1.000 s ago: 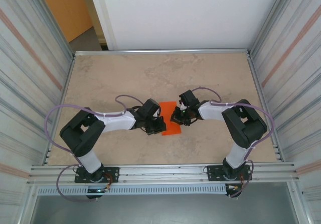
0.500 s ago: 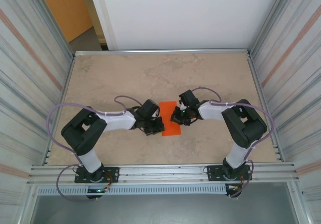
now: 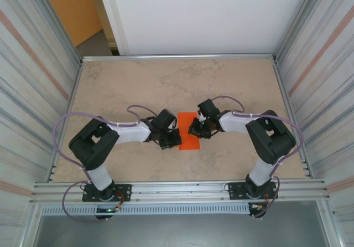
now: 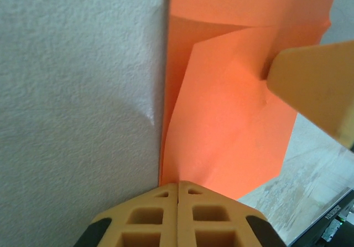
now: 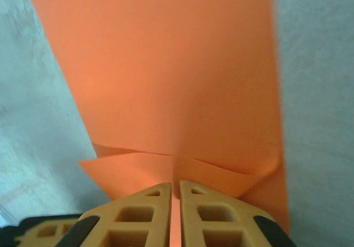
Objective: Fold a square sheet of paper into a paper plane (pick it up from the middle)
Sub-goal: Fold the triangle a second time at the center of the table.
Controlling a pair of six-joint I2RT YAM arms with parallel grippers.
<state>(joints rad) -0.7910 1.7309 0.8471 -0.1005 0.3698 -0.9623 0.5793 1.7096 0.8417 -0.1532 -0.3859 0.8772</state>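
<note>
Both arms reach in low over the table [image 3: 121,86], meeting mid-table at the folded orange paper [image 3: 188,130]. Left fingers [image 4: 178,200] are pressed together, pinching the paper's near edge. Right fingers [image 5: 175,194] show a thin slit with paper between them; can't tell if they grip it.

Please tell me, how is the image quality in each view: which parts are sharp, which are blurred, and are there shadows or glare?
Top external: evenly lit and sharp, with soft shadows under the arms and no glare on the square sheet of paper. Left wrist: the paper's creases are fairly clear, while the fingertips are soft. Right wrist: the paper looks blurred and glowing, and the table is out of focus.
</note>
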